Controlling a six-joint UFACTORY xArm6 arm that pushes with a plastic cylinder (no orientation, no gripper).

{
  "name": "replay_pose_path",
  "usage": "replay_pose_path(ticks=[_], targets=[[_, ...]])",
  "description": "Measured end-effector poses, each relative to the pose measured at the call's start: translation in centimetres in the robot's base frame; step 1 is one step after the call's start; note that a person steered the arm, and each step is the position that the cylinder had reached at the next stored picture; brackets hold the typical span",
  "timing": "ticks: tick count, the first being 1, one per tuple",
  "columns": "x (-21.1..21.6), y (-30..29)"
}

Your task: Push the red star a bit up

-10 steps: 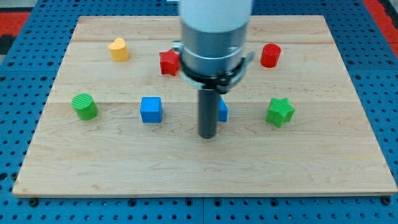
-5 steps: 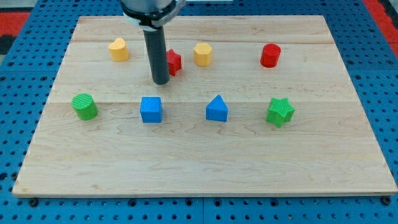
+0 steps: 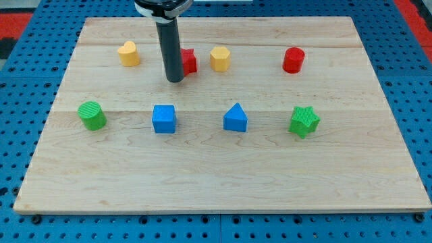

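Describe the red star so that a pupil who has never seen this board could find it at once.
Start at the wooden board and look along the row of blocks nearest the view's top. The red star sits between the yellow heart and the yellow hexagon, partly hidden by the rod, with my tip just below and left of it. Unlike the round red cylinder, it has points.

One camera is looking down at a steep angle from the board's 6 o'clock edge, facing 12 o'clock, framing nearly the whole board.
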State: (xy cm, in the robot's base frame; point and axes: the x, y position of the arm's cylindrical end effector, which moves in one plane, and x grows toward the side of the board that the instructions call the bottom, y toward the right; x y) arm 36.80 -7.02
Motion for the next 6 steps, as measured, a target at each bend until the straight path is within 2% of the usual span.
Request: replay_pose_path(ticks=[1, 2, 4, 5, 6], targets=[[0.0, 3.6], [-1.1, 4.6], [-3.9, -0.2], [-3.0, -0.2], [-0.2, 4.8]])
